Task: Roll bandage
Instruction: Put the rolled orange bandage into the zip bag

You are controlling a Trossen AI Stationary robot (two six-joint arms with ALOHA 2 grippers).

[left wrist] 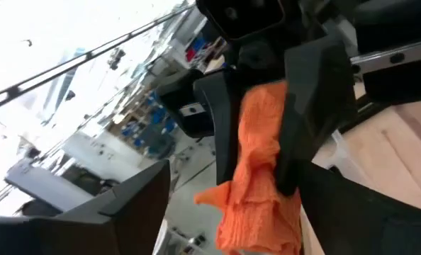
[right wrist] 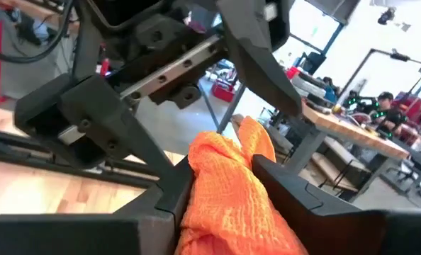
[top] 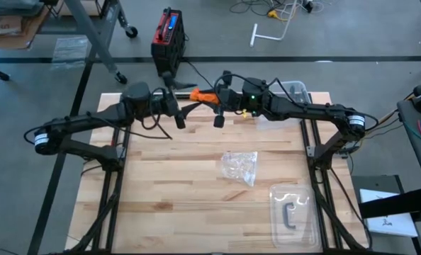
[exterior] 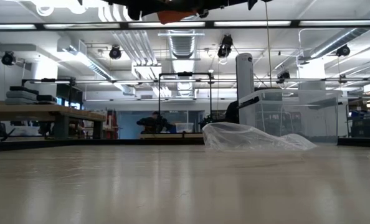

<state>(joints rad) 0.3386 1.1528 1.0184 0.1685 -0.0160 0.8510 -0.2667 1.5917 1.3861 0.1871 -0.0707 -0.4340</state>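
The orange bandage [top: 203,94] is a bunched wad held high above the far middle of the table, between the two arms. My right gripper [right wrist: 221,170] comes in from the table's right and is shut on the bandage [right wrist: 225,191]. My left gripper [left wrist: 246,191] faces it from the table's left and is open. Its two fingers stand wide on either side of the bandage's loose end [left wrist: 256,212], apart from it. In the low view only a bit of the orange bandage [exterior: 175,15] shows, at the top edge. My right gripper pinches the bunched middle of the bandage [right wrist: 221,159] between its two fingers [right wrist: 288,191], several crumpled layers together. The fingers lie level and come from the table's right side. The bandage is lifted clear of the table, and its loose end sticks out past the fingertips toward the left gripper.
A crumpled clear plastic wrapper [top: 240,166] lies mid-table. A clear tray [top: 293,212] with a dark piece in it sits at the near right. A clear container [top: 292,91] stands at the far right, under the right arm. A red box [top: 168,35] stands on the floor beyond the far edge.
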